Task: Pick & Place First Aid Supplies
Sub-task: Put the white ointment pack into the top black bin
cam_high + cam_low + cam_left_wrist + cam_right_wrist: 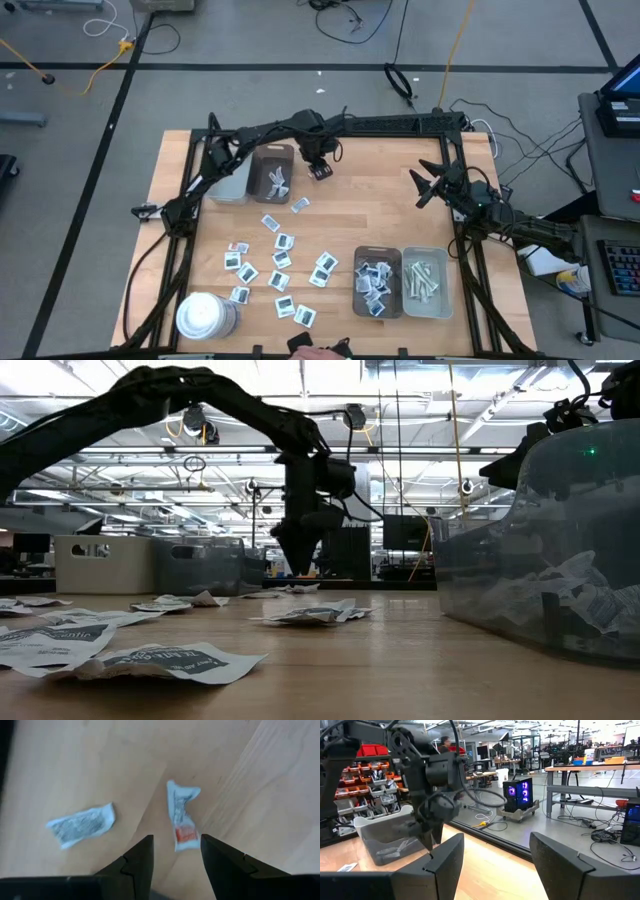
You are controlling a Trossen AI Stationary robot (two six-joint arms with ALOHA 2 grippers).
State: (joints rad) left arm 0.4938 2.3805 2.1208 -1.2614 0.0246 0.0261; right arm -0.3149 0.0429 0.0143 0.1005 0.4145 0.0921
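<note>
High view shows the left gripper (320,172) hanging open-fingered over the wooden table (390,215), just beside a grey tray (273,172). A crumpled white packet with dark print (183,815) lies below its fingers. The right gripper (428,185) waits open, well apart.

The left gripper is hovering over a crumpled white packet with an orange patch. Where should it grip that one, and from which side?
Come straight down with the open left gripper, fingers straddling the narrow width of the crumpled white packet with an orange patch. It lies nearly flat on the wooden table, so pinch its raised creased middle.
</note>
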